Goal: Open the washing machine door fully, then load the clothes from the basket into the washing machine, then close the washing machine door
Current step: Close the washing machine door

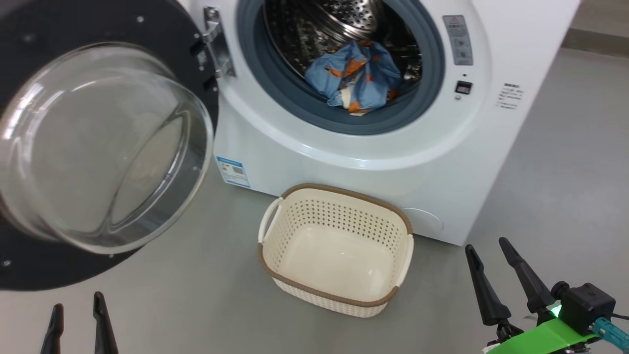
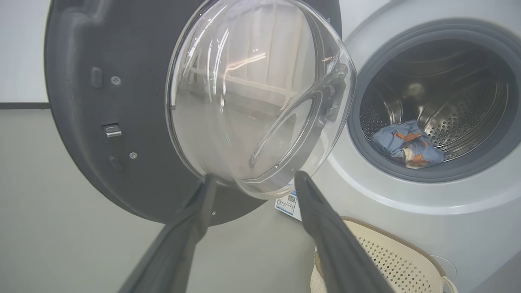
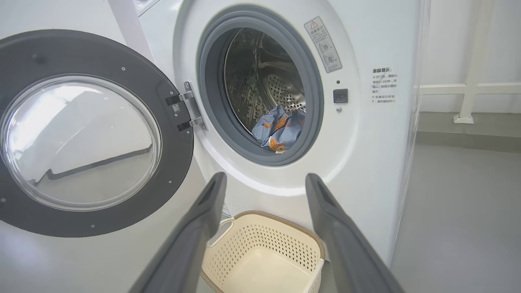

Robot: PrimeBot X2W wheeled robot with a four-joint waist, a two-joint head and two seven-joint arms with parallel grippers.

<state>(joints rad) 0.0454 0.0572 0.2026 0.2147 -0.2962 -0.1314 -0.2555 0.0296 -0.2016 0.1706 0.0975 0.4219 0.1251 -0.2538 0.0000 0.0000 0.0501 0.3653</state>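
the washing machine door (image 1: 98, 147) stands wide open on the left of the scene, hung by the hinge (image 1: 216, 44) at its right edge from the washing machine (image 1: 344, 147), with its inner face and bulging glass bowl turned toward us. the clothes (image 1: 358, 73) lie in the steel drum (image 1: 354, 19), and the basket (image 1: 339, 188) on the floor (image 1: 196, 295) just in front of the machine looks empty. we judge the loading done and closing the door the step in hand. that move turns on one relation: the door lies just ahead of our left gripper (image 1: 78, 302), which hangs near the door's lower rim with fingers spread and holding nothing. in the left wrist view its fingers point at the bottom of the bowl, and we cannot tell whether they touch it. our right gripper (image 1: 486, 244), also spread and empty, sits well to the right, beyond the basket and far from the door. we reckon the left arm is the nearer one, and that the push must meet the door's left, free side and sweep it rightward about the hinge toward the opening
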